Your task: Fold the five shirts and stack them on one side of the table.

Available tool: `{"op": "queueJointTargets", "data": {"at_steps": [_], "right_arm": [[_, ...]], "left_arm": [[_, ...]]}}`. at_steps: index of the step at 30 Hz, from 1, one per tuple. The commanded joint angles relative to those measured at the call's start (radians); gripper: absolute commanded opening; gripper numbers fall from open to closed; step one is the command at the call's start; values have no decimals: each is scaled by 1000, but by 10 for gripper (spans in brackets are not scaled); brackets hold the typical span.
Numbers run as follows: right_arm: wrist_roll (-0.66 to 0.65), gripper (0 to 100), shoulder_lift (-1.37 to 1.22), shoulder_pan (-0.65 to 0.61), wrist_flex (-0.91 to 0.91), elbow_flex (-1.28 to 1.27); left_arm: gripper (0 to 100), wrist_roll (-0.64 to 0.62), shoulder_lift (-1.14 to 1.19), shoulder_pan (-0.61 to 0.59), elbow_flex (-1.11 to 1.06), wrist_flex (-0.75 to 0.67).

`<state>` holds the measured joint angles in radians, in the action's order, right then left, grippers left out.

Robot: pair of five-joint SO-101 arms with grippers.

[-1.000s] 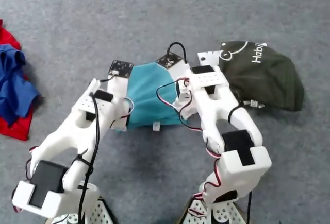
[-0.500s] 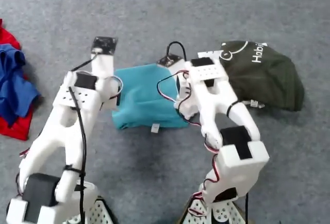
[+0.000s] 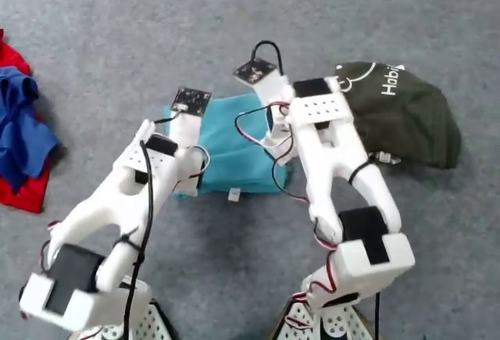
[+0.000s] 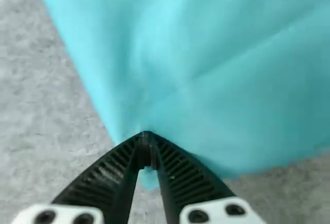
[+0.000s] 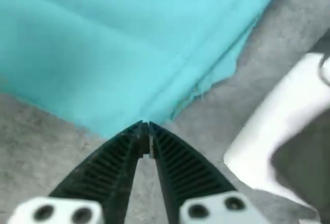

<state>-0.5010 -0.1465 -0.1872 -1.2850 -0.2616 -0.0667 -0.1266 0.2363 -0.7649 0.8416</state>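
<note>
High view: teal shirt [image 3: 230, 160], rough folded rectangle, smooth, small tag at one hem, lies on worktop [image 3: 117, 51] just beside green shirt [image 3: 398, 121]. Likely soft, light, limp; fold may slump, so take hems or corners. Left end effector [image 4: 146, 137] pinching edge away from green shirt. Right end effector [image 5: 144, 127] pressed together at edge nearest it.

Right arm's jaws: black, ribbed, closed tip to tip. The tips sit right at the edge of the teal shirt [image 5: 129, 44]; can't tell if any cloth is pinched between them. The shirt lies flat on the grey surface [image 5: 41, 152], with layered folded edges running diagonally. One raw, slightly frayed hem corner [image 5: 206, 86] sticks out past the fold. A white arm segment [image 5: 278, 131], blurred, sits beside the shirt and apart from the jaws.
</note>
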Motion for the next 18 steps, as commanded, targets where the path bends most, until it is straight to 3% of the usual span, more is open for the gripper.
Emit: {"op": "queueJointTargets", "data": {"at_steps": [1, 11, 18], "right_arm": [[6, 15, -47, 12, 54, -25], [-3, 15, -191, 135, 58, 47], [3, 15, -104, 64, -127, 196]], "left_arm": [[29, -12, 61, 7, 12, -35], [29, -3, 75, 4, 51, -17], [29, -3, 75, 4, 255, 264]]}}
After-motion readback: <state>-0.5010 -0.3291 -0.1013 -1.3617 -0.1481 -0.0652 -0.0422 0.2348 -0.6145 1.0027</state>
